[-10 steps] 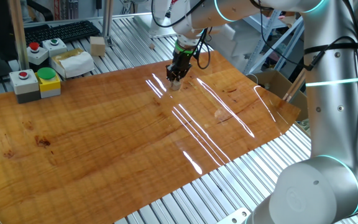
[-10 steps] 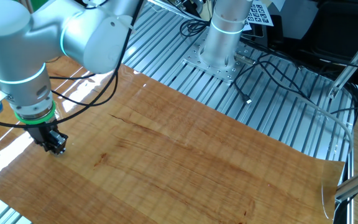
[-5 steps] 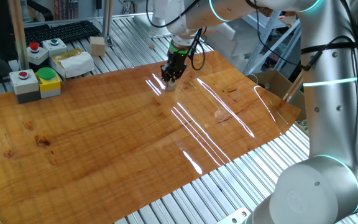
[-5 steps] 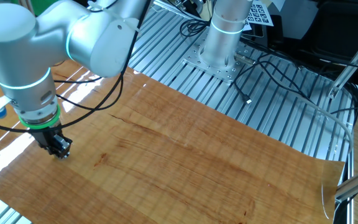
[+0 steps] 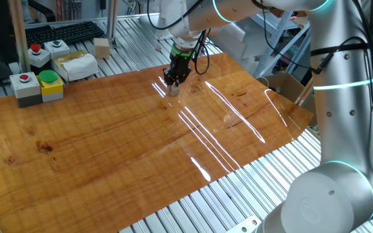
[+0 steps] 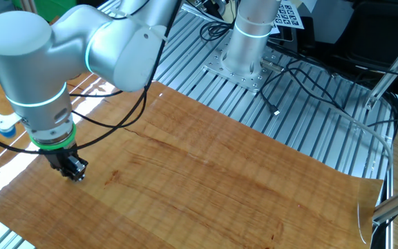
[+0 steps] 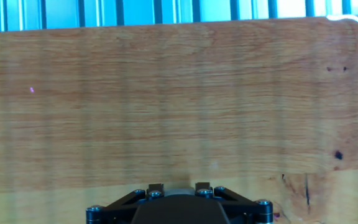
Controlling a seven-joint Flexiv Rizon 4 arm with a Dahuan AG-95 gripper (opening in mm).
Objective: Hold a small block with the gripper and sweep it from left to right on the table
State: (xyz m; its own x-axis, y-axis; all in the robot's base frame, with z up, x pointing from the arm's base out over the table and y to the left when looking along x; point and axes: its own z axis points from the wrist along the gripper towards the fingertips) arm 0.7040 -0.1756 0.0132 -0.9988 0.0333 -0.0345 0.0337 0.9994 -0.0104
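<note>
Mostly, end effector fingertips hide small block.

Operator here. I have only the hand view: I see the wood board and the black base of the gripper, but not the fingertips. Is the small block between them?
Observer: Yes. In one fixed view the gripper points down at the board, and a tiny pale block shows at its fingertips, down at the wood.
Operator: Does anything stand close to it?
Observer: No. The button boxes by the board's edge in that view are well apart from the gripper.
Operator: Is there another block that I could confuse with mine?
Observer: A larger wooden cube sits off the board, on the metal slats.
</note>
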